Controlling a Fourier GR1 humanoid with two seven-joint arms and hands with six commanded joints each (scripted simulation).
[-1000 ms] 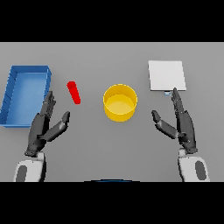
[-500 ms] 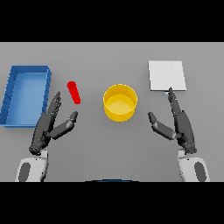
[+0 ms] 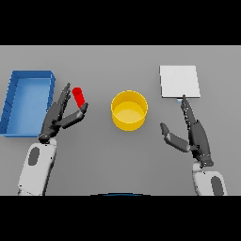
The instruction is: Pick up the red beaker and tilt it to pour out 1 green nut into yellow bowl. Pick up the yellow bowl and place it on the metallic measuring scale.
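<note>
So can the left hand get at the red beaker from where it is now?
Probably yes. The left hand is open right beside the red beaker, its fingers and thumb flanking it, with nothing between them.

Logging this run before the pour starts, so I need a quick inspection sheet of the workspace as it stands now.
Surface: grey table, flat.
Job's things: red beaker standing upright, not gripped; yellow bowl upright at centre; metallic measuring scale bare, far right.
Clutter: blue bin at left.
Hands: left hand open, fingers beside the beaker; right hand open, fingertips near the scale's front edge.
Cables: nothing seen.
Surroundings: nothing seen.
</note>
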